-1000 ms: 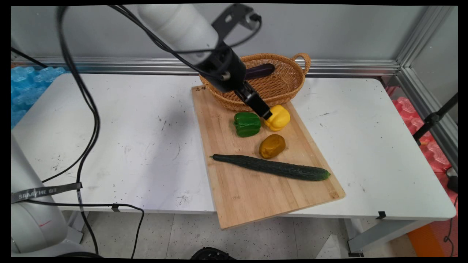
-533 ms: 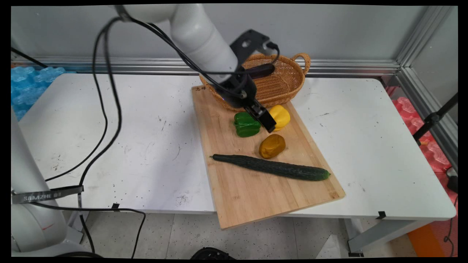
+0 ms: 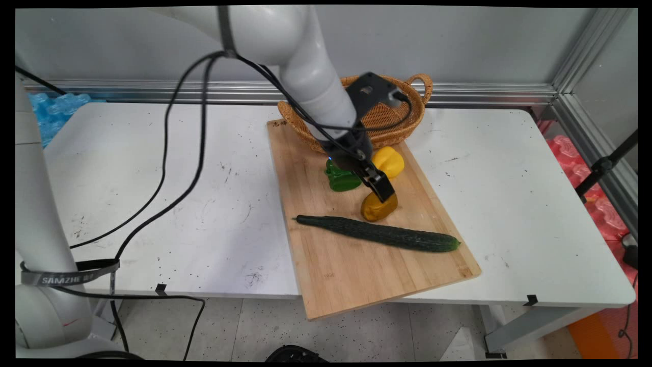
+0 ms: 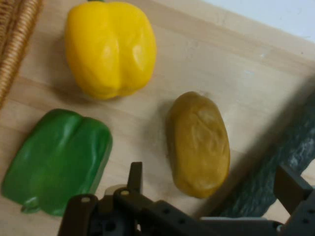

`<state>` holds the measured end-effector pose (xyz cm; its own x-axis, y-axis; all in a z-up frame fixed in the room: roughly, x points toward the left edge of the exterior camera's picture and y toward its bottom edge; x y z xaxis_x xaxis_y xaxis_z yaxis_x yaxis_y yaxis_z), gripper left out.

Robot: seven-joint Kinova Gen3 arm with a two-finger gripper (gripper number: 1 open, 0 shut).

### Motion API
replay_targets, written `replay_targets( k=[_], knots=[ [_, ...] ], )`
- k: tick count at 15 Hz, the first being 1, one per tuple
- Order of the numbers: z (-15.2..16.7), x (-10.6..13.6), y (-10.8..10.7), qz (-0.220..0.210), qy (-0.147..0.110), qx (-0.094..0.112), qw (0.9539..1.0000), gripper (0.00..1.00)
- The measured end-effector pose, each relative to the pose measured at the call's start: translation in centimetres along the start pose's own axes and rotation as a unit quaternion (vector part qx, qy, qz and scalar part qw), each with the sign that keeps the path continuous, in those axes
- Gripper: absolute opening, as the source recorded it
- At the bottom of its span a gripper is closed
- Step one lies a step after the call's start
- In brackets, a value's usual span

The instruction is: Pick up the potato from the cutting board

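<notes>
board [image 3: 351,275]: pale wood, overhangs the table's [image 3: 153,204] near edge; I see every loose item on it
cucumber [image 3: 379,233]: long, dark, bumpy; nearest me
potato [image 3: 378,208]: brown, oval, wrinkled skin; just behind the cucumber
gripper [image 3: 385,194]: I read it spread wide, gripping nothing; poised right over the potato
peppers: green pepper [image 3: 340,181], yellow pepper [image 3: 388,161]; glossy, lobed
basket [image 3: 387,120]: woven wicker, farthest; contents hidden by arm

Two peppers [image 3: 389,161] [image 3: 340,179], one potato [image 3: 378,208], one cucumber [image 3: 379,233], one basket [image 3: 392,120], one board [image 3: 356,265].
</notes>
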<state>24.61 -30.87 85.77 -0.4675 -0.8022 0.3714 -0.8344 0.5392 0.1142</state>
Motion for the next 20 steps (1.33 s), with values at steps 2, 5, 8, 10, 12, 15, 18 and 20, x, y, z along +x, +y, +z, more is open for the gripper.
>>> replay_targets(
  k=[2,5,8,10,12,15,18,20],
  knots=[
    [1.0,0.4,0.5,0.001,-0.006,0.003,1.0,1.0],
    [2.8,1.2,1.3,0.007,-0.017,0.009,0.9998,1.0],
    [4.1,1.7,1.8,0.01,-0.026,0.014,0.9995,1.0],
    [5.0,1.9,2.1,0.011,-0.032,0.018,0.9993,1.0],
    [5.5,2.0,2.3,0.011,-0.037,0.021,0.999,1.0],
    [6.2,2.1,2.5,0.011,-0.043,0.024,0.9987,1.0],
    [6.7,2.1,2.7,0.013,-0.049,0.027,0.9984,0.0],
    [6.9,2.2,2.9,0.016,-0.051,0.029,0.9982,0.0]
  ],
)
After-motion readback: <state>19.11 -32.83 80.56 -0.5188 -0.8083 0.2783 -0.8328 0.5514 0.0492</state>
